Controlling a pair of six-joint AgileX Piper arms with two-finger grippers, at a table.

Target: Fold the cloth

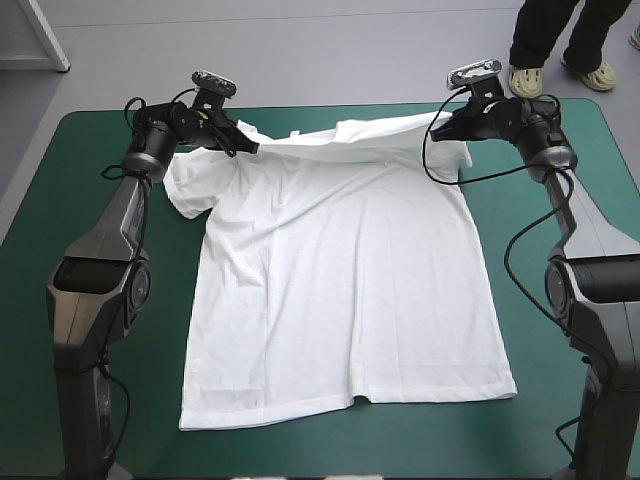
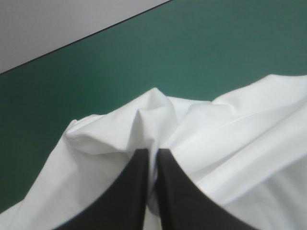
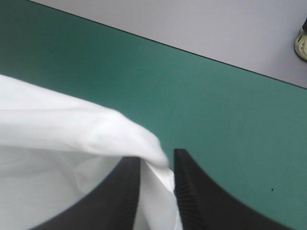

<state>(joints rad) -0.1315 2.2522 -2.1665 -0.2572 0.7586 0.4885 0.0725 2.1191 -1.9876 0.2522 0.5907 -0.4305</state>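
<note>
I see left gripper [image 1: 246, 144] pinched nearly closed on T-shirt [image 1: 340, 290] far edge, right gripper [image 1: 438, 128] partly open around it; rest lies flat on teal-green cover [image 1: 560, 400].

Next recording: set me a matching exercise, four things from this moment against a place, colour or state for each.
Things:
1 left end effector
2 right end effector
3 T-shirt
4 table

States:
a teal-green cover
b partly open around the T-shirt toward the far right corner
c white, far edge lifted, rest spread flat
d shut on the T-shirt toward the far left corner

Pairs: 1-d, 2-b, 3-c, 4-a
</note>
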